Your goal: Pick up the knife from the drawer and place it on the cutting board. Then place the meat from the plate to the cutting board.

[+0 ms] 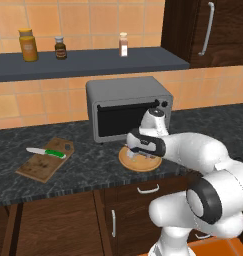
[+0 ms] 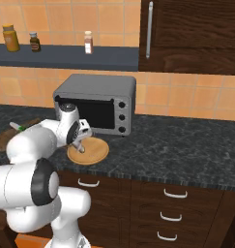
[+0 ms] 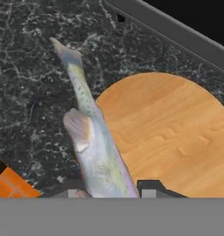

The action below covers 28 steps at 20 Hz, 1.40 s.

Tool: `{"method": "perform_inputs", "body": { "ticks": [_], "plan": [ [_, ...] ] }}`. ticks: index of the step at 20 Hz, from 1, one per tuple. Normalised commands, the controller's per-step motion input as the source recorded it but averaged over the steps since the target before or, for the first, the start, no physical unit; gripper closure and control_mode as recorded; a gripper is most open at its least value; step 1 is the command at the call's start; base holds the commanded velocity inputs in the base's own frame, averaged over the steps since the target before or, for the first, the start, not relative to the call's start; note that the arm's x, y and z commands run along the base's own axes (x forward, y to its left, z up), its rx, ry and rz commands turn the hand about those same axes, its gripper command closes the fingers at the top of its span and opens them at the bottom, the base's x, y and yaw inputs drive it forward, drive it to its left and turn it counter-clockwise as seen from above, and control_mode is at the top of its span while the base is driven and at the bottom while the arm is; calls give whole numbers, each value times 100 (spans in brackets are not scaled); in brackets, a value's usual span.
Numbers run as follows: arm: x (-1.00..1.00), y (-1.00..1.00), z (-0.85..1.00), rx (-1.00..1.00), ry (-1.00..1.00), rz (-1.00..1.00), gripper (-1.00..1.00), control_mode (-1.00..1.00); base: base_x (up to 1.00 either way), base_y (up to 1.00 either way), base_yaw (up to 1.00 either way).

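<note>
Jaws pinching meat (image 3: 97, 143) at its near end, just over plate (image 3: 178, 133). Meat: elongated grey-silver piece, yellowish-pink tinge, fin-like flap on side, tapered far tip over dark speckled tabletop (image 3: 30, 69). Gripper (image 1: 138, 154) above plate, before toaster oven (image 1: 128, 107). Green-handled knife (image 1: 46, 152) lying on cutting board (image 1: 43, 162), well left.

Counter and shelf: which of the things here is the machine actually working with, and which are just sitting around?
In the job:
- meat, gripped by the tool
- plate
- cutting board
- knife, already on the board

Just sitting around:
- toaster oven
- three bottles on the shelf
</note>
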Motion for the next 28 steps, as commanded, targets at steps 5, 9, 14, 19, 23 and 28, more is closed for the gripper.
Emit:
{"method": "perform_inputs", "body": {
  "ticks": [5,9,14,19,23,28],
  "plan": [
    [-44,71,47,0,-7,13,100,-100,0,0,0],
    [-26,72,40,0,-5,15,100,-100,0,0,0],
    [-12,72,24,0,0,16,100,-100,0,0,0],
    [0,72,7,8,0,14,100,-100,0,0,0],
    [20,70,-13,13,0,0,100,-100,0,0,0],
    [25,53,0,0,0,2,100,-100,0,0,0]
  ]
}}
